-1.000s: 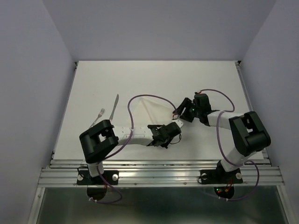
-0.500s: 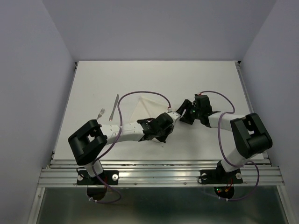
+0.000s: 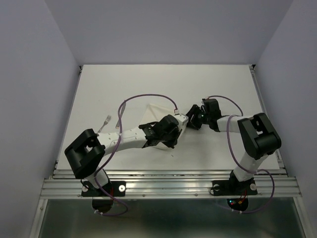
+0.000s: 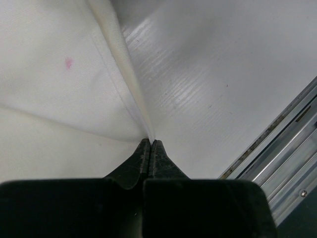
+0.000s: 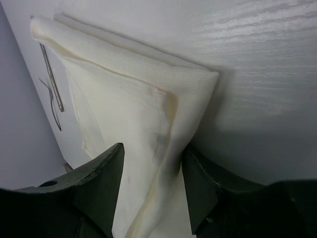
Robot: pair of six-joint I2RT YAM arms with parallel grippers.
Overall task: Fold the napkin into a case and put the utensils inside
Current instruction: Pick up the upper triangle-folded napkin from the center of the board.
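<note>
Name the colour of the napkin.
Off-white, creamier than the tabletop; the napkin shows best in the right wrist view.

No readable text or labels appear anywhere.

High rear view down onto whole table [image 3: 99, 89], two close wrist views, all sharing napkin [image 3: 158, 111]

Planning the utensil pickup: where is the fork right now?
In the top view, the fork lies flat on the left part of the table, just left of the knife and well left of the napkin.
</note>
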